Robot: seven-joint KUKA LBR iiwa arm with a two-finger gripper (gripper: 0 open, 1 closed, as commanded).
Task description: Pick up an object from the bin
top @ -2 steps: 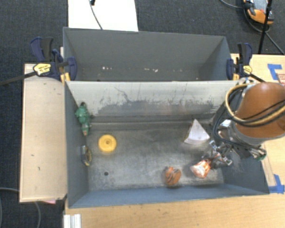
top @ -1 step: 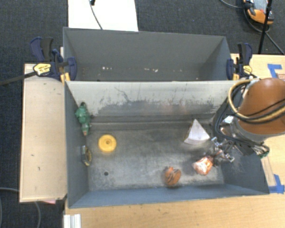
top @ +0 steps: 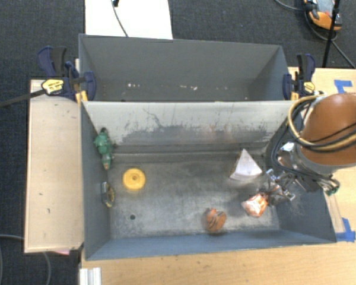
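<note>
Gripper [top: 277, 192] sits low at the right end of the bin [top: 184, 129], right against a crinkly orange-and-white wad [top: 255, 205]. I can't tell if it's open or clamped, so my worry is it only catches a corner and the wad slips out on the lift. Rest of the bin: white triangular scrap [top: 246, 165] just beside, brownish lump [top: 215, 219] near the front wall, then yellow disc [top: 134, 179], green toy [top: 102, 147] and small dark bit [top: 108, 193] way left.
</note>
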